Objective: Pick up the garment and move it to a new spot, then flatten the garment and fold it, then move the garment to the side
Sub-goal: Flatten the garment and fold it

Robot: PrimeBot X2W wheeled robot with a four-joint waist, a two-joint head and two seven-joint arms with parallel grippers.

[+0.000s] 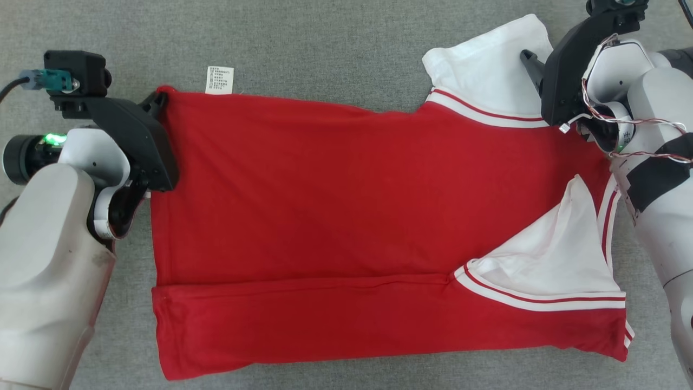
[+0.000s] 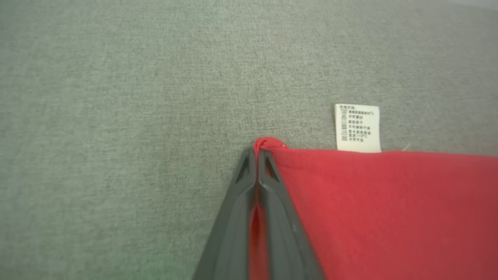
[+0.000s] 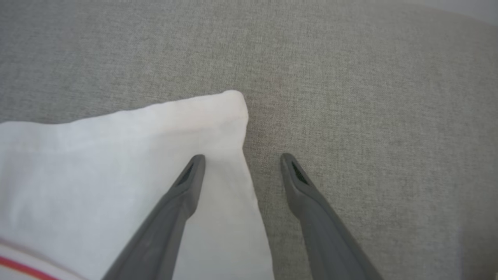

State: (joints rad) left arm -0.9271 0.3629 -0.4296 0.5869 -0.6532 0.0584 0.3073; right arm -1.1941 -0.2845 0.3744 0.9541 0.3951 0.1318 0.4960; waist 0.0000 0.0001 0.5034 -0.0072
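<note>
Left hand (image 2: 256, 155): grips far hem corner of red garment (image 1: 335, 206), spread out across grey desk (image 1: 325, 43), pinning that end for the fold; right hand (image 3: 241, 157): gapes astride white sleeve (image 3: 116, 155) edge, likely poised to pinch.

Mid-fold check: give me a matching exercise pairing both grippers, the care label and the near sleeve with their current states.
1 left gripper
2 right gripper
3 small white printed care label
4 near white red-striped sleeve

a open, astride the edge of the far white sleeve
b lying on the grey cloth surface
c shut on a corner of the red short-sleeved shirt
d folded onto the shirt

Pairs: 1-c, 2-a, 3-b, 4-d
</note>
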